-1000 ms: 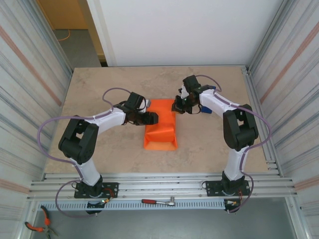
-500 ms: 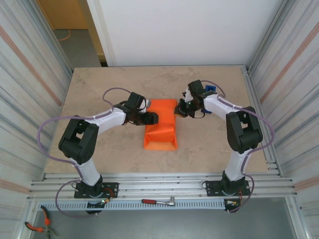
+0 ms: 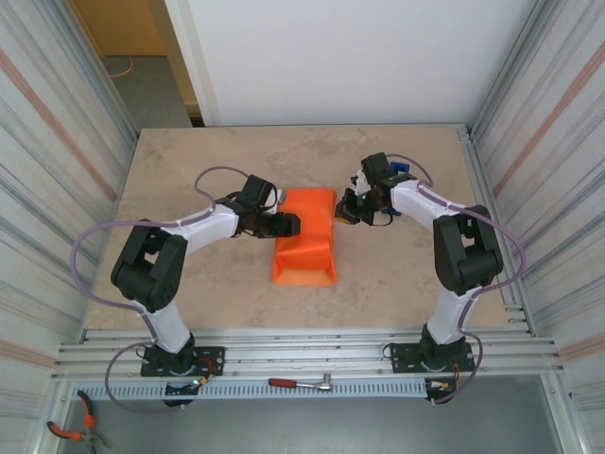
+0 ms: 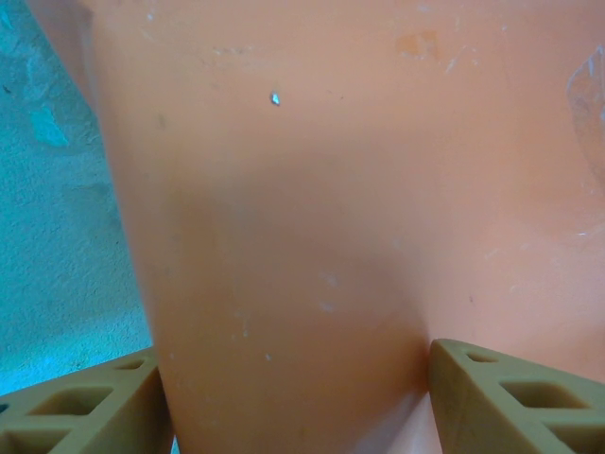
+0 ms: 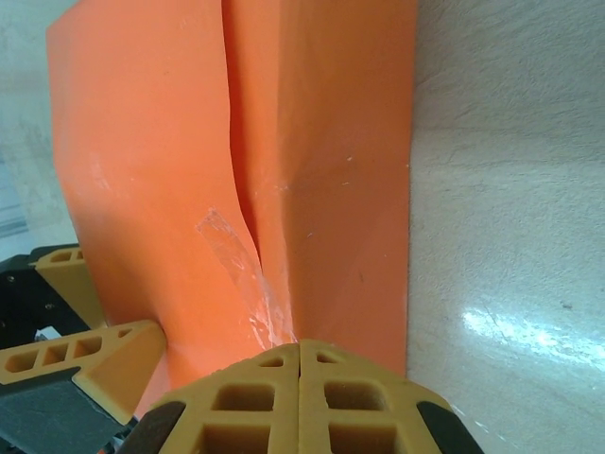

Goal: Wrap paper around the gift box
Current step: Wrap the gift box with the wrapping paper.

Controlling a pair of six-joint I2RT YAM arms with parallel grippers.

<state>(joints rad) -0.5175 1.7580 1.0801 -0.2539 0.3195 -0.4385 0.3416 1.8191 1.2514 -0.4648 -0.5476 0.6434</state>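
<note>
The orange paper [image 3: 304, 241] lies folded into a long bundle at the table's middle; the gift box is hidden inside it. My left gripper [image 3: 286, 224] reaches in from the left. In the left wrist view its jaws [image 4: 293, 364] stand wide on either side of the paper [image 4: 312, 189], and both fingers touch it. My right gripper [image 3: 344, 213] sits at the bundle's upper right edge. It is shut [image 5: 300, 345], with its tips against the paper [image 5: 321, 142] beside a strip of clear tape [image 5: 236, 270] over the seam. The left gripper's fingers [image 5: 95, 364] show there too.
A blue tape dispenser [image 3: 399, 171] stands behind the right arm's wrist. The beige table [image 3: 189, 170] is walled by corrugated panels left and right. A ratchet [image 3: 301, 383] and pliers [image 3: 71, 430] lie below the front rail.
My right gripper has slid a little to the right and nearer along the bundle's edge. The left arm and the bundle have stayed put.
</note>
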